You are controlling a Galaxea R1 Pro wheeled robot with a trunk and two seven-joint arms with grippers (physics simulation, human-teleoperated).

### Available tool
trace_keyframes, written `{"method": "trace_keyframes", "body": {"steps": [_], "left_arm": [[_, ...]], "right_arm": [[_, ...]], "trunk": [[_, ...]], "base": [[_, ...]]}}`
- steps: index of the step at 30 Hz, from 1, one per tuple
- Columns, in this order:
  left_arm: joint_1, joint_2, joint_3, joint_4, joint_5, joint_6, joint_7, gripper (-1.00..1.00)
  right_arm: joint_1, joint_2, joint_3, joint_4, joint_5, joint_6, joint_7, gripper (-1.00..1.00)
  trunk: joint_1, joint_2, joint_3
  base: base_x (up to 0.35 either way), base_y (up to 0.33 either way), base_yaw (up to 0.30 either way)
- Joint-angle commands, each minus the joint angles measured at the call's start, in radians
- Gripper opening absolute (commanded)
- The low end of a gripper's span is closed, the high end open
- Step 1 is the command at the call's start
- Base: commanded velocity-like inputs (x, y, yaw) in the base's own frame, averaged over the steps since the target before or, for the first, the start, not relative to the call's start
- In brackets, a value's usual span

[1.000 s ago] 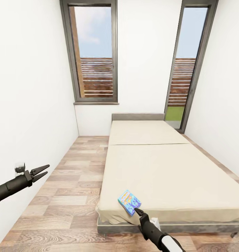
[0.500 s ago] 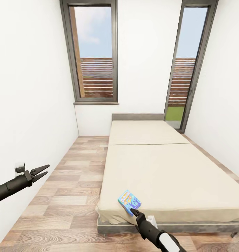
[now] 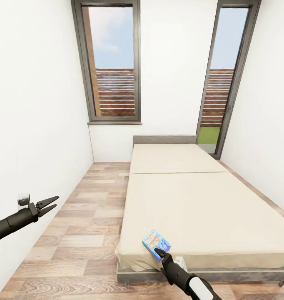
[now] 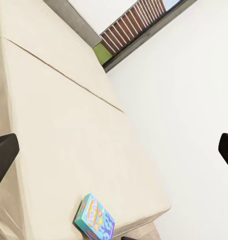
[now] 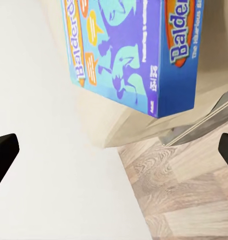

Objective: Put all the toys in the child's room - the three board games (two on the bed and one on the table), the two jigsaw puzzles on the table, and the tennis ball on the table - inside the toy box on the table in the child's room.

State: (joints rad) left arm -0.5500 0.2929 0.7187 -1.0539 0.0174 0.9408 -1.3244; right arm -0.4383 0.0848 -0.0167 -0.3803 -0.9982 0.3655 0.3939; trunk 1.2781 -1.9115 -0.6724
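A blue board game box (image 3: 155, 243) with cartoon print lies on the beige bed (image 3: 208, 208), near its front left corner. My right gripper (image 3: 160, 252) reaches up from below, its tip right at the box's near edge. In the right wrist view the box (image 5: 139, 50) looms close ahead, and the dark fingers (image 5: 3, 155) stand wide apart with nothing between them, so the gripper is open. My left gripper (image 3: 48, 203) hangs open over the floor by the left wall, well away from the bed. The box (image 4: 95, 220) is also seen small in the left wrist view.
A strip of wooden floor (image 3: 83, 216) runs between the left wall and the bed. A window (image 3: 113, 62) and a tall glass door (image 3: 219, 83) are in the far wall. The bed's grey frame (image 3: 200, 275) edges the mattress in front.
My right gripper has shifted slightly left, closer to the board game's near edge. The camera has shifted a little. The left arm has stayed in place.
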Motion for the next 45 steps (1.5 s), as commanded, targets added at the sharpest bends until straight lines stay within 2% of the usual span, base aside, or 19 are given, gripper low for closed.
{"method": "trace_keyframes", "body": {"steps": [1, 6, 21, 35, 45], "left_arm": [[-0.001, 0.0, 0.001, 0.0, 0.002, 0.01, -0.002, 1.0], [-0.001, 0.0, 0.001, 0.0, 0.002, 0.01, -0.002, 1.0], [-0.001, 0.0, 0.001, 0.0, 0.002, 0.012, -0.002, 1.0], [-0.001, 0.0, 0.001, 0.0, 0.002, 0.012, -0.002, 1.0], [-0.001, 0.0, 0.001, 0.0, 0.001, 0.011, -0.002, 1.0]], "right_arm": [[0.0, 0.0, -0.002, 0.0, -0.007, 0.006, 0.0, 1.0], [0.0, 0.0, -0.002, 0.0, -0.006, 0.006, 0.0, 1.0], [0.0, -0.005, -0.002, 0.0, -0.007, 0.005, 0.001, 1.0], [0.0, -0.005, -0.002, 0.0, -0.007, 0.004, 0.002, 1.0], [0.0, -0.006, -0.002, 0.0, -0.009, 0.004, 0.002, 1.0]], "trunk": [[0.0, 0.0, -0.001], [0.0, 0.0, -0.001], [0.057, -0.105, -0.048], [0.057, -0.105, -0.048], [0.057, -0.105, -0.048]], "base": [[0.005, 0.003, 0.0], [0.002, 0.001, 0.0], [0.0, 0.0, 0.0], [0.001, 0.0, 0.0], [0.113, 0.0, 0.0]]}}
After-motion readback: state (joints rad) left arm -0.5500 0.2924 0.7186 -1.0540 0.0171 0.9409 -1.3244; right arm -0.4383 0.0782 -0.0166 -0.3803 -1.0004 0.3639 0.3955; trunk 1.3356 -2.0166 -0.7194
